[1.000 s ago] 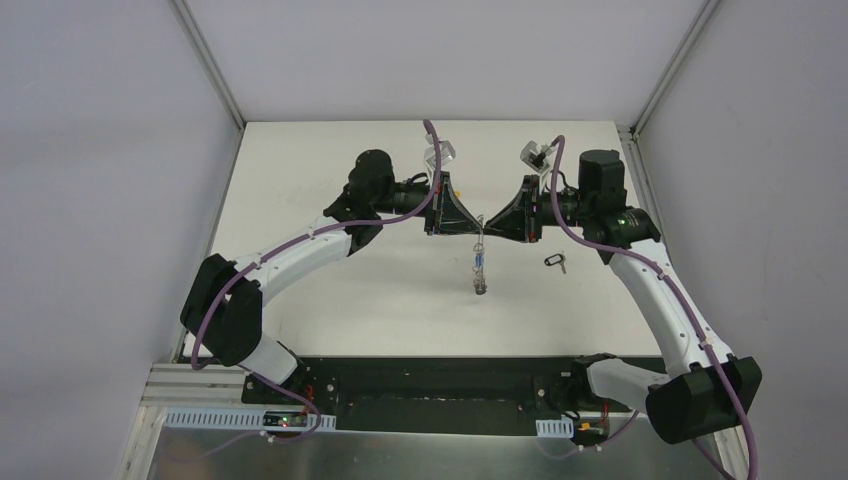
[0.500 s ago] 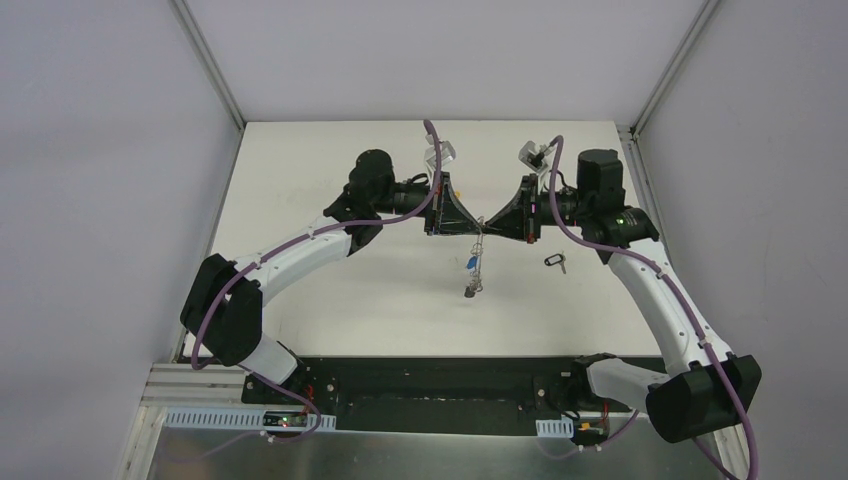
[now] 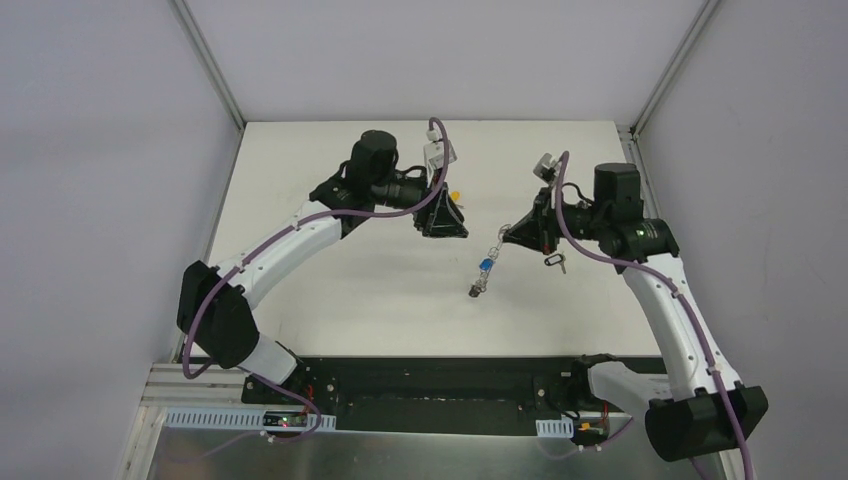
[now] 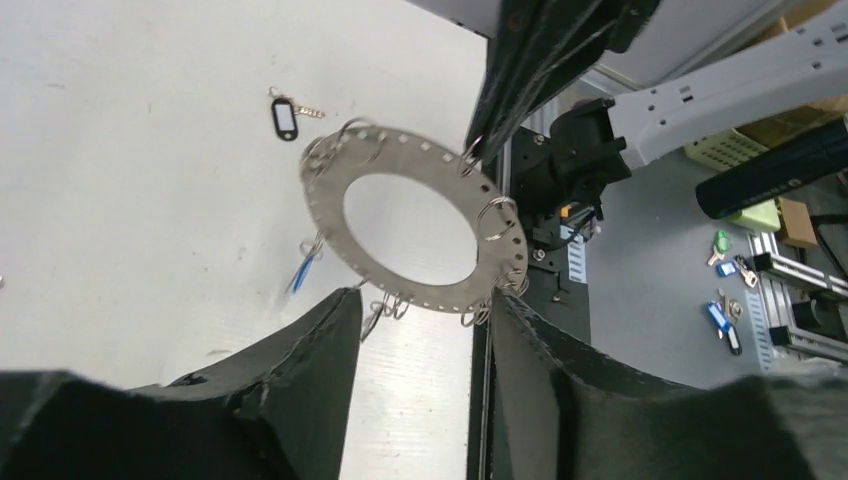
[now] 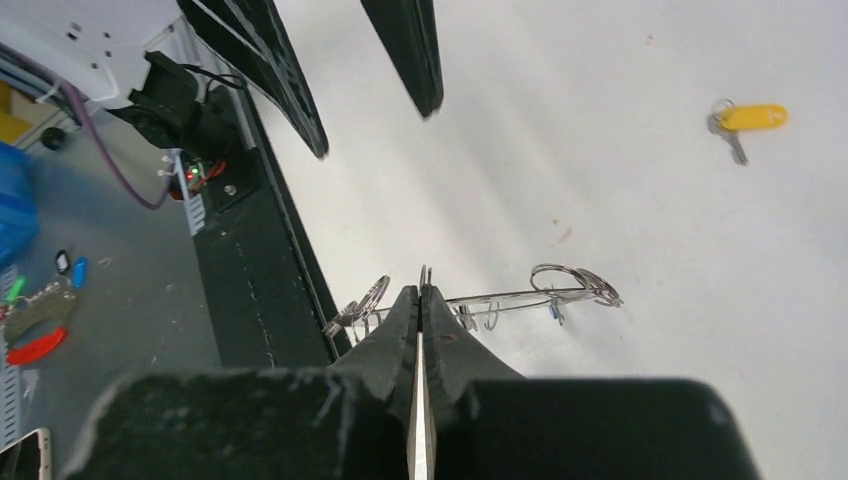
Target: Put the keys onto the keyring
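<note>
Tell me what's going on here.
The right claw is shut on the keyring at its rim, holding it up over the table with a blue key dangling from it. The left claw is open and apart from the ring. A black key and a yellow key lie loose on the table, not yet on.

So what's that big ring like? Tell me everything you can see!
The keyring is a big, flat, grey metal ring like a wide washer, with tiny holes along its edge. Small wire loops dangle from the rim, and a blue key hangs from one. The right claw pinches its rim, so it hangs tilted above the white table. The left claw is open and not touching it.
</note>
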{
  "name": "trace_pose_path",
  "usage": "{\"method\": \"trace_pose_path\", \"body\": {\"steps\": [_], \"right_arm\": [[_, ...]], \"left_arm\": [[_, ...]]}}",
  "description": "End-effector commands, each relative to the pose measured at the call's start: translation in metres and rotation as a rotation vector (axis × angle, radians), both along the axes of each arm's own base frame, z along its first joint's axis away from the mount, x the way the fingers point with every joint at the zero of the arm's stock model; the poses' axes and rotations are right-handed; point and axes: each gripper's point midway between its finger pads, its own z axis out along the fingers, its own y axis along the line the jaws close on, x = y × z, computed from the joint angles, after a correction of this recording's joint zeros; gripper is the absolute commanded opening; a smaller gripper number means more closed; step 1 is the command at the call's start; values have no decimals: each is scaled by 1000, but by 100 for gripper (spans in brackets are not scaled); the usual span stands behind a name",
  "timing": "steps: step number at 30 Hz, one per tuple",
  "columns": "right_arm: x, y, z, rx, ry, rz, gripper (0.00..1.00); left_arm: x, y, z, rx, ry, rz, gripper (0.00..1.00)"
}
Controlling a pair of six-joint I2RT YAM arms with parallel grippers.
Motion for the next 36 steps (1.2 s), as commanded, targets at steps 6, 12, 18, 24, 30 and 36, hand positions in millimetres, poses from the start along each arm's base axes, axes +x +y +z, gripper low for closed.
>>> {"method": "trace_pose_path", "body": {"steps": [6, 12, 18, 24, 30, 36], "right_arm": [[-34, -51, 1, -142, -28, -152, 0], [-74, -63, -7, -223, 45, -113, 0], [-96, -62, 2, -222, 41, -55, 0], [-102, -58, 5, -193, 41, -36, 0], [-105, -57, 7, -181, 39, -31, 0], [-105, -58, 9, -186, 37, -38, 0]], "left_arm": [[43, -3, -62, 337, 183, 120, 57], [80, -50, -99, 411, 297, 175, 57], [87, -119, -113, 382, 371, 173, 59], [82, -183, -122, 240, 447, 133, 56], [67, -247, -121, 83, 593, 64, 53], [77, -268, -139, 40, 638, 146, 53]]}}
